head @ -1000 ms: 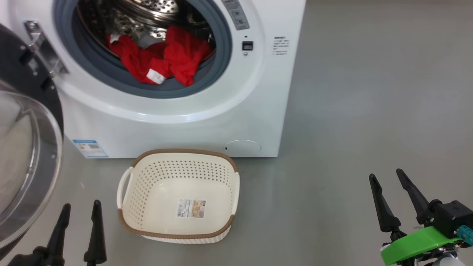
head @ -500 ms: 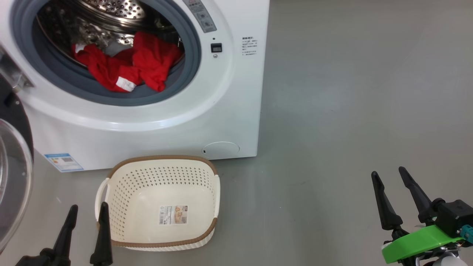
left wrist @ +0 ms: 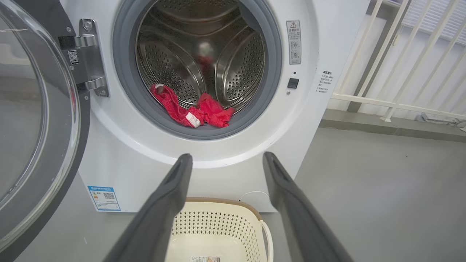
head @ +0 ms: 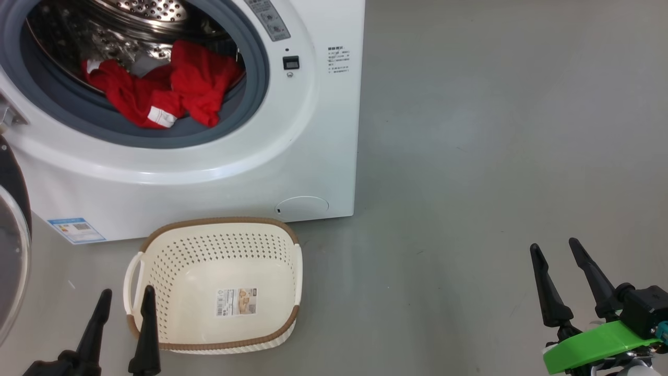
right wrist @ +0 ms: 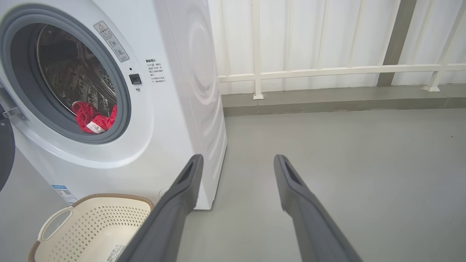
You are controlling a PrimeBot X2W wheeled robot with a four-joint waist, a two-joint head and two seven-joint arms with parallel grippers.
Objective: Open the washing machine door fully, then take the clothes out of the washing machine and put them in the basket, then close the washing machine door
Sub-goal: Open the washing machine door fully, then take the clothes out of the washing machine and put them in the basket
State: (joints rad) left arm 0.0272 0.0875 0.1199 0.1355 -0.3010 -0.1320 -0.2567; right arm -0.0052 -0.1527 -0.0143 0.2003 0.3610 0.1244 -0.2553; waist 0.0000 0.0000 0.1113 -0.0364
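The white washing machine (head: 219,172) stands with its round black-rimmed glass door (left wrist: 32,120) swung open to the left; a sliver of the door (head: 11,250) shows in the head view. Red clothes (head: 156,89) with a white label lie at the front of the steel drum, on the grey seal, also as clothes (left wrist: 191,111) and clothes (right wrist: 94,118). The cream perforated basket (head: 172,261) sits empty on the floor before the machine. My left gripper (head: 127,298) is open beside the basket's left handle. My right gripper (head: 554,250) is open over bare floor at the right.
Grey floor (head: 496,130) spreads to the right of the machine. A white railing (right wrist: 327,69) and a low kerb run behind it. The open door juts out at the left of the machine.
The head camera has turned right, so the machine, door and basket sit further left in the picture. Both grippers stay open and low.
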